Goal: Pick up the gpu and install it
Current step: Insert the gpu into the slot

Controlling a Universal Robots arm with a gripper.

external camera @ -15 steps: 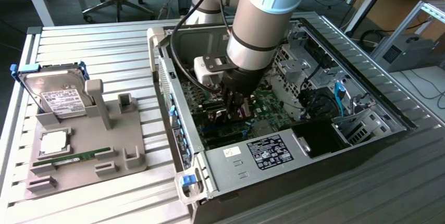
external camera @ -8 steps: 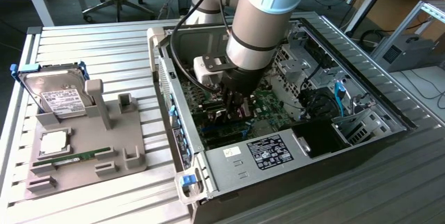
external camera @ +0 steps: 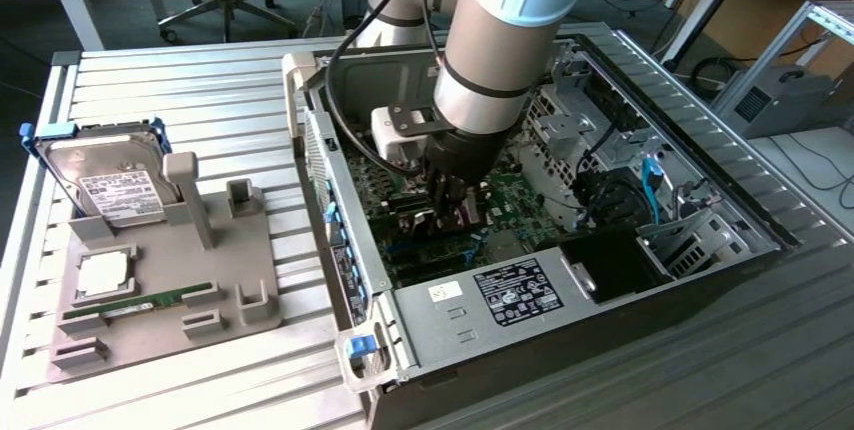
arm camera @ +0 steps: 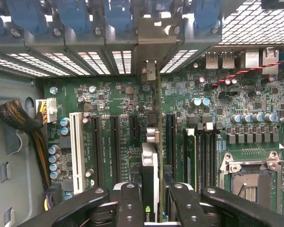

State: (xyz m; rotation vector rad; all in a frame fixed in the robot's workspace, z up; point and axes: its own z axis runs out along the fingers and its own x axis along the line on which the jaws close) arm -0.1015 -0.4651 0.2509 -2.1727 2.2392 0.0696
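Observation:
The gpu [arm camera: 150,175] is a thin black card seen edge-on in the wrist view, standing upright over the green motherboard [arm camera: 118,104] among the black expansion slots. Its grey metal bracket [arm camera: 154,40] sits at the case's rear slot openings. My gripper [arm camera: 154,208] is shut on the card, one black finger [arm camera: 129,201] on each side of it. In the exterior view my gripper [external camera: 451,205] reaches straight down into the open computer case [external camera: 534,295], with the gpu [external camera: 463,213] low between its fingers, close to the board.
A white slot [arm camera: 77,146], a sleeved cable bundle [arm camera: 19,120] and the empty CPU socket [arm camera: 253,182] flank the card. At the exterior view's left a grey fixture [external camera: 234,290] holds a hard drive in a blue frame [external camera: 114,185] and a green RAM stick [external camera: 147,302].

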